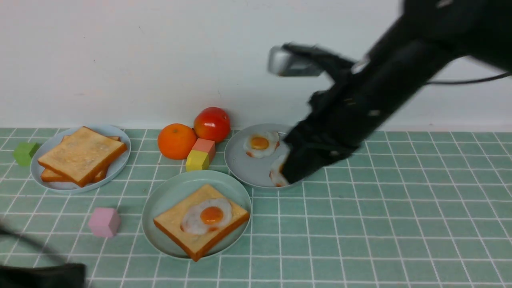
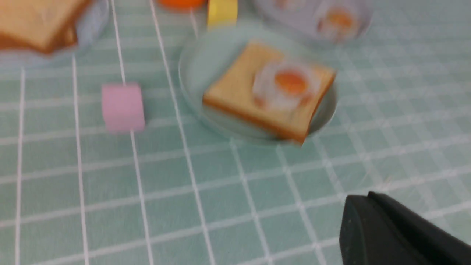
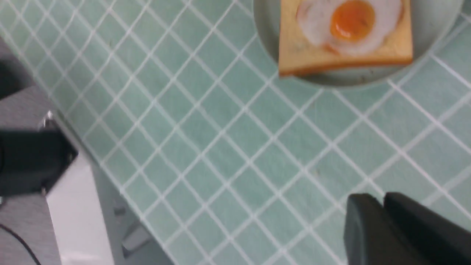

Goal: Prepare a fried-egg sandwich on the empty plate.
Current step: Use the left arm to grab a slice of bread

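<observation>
The pale mint-green plate [image 1: 159,202] stands at the middle front. On it lies one toast slice [image 1: 172,224] with a fried egg [image 1: 208,216] uncovered on top; both also show in the left wrist view as toast [image 2: 235,92] and egg [image 2: 289,86]. Two more toast slices [image 1: 82,154] are stacked on the light blue plate [image 1: 120,138] at the left. My right gripper [image 1: 289,173] hangs blurred over the grey plate [image 1: 240,166], its jaws shut and holding nothing [image 3: 381,198]. Low at the front left, my left gripper [image 2: 362,200] is shut and holds nothing.
The grey plate holds one fried egg [image 1: 261,144] and another [image 1: 276,175] half hidden by my right arm. Behind the mint plate are an orange [image 1: 177,141], a tomato [image 1: 212,123], a salmon block [image 1: 205,147] and a yellow block [image 1: 197,160]. A green cube [image 1: 25,153] and a pink cube [image 1: 105,222] lie at the left.
</observation>
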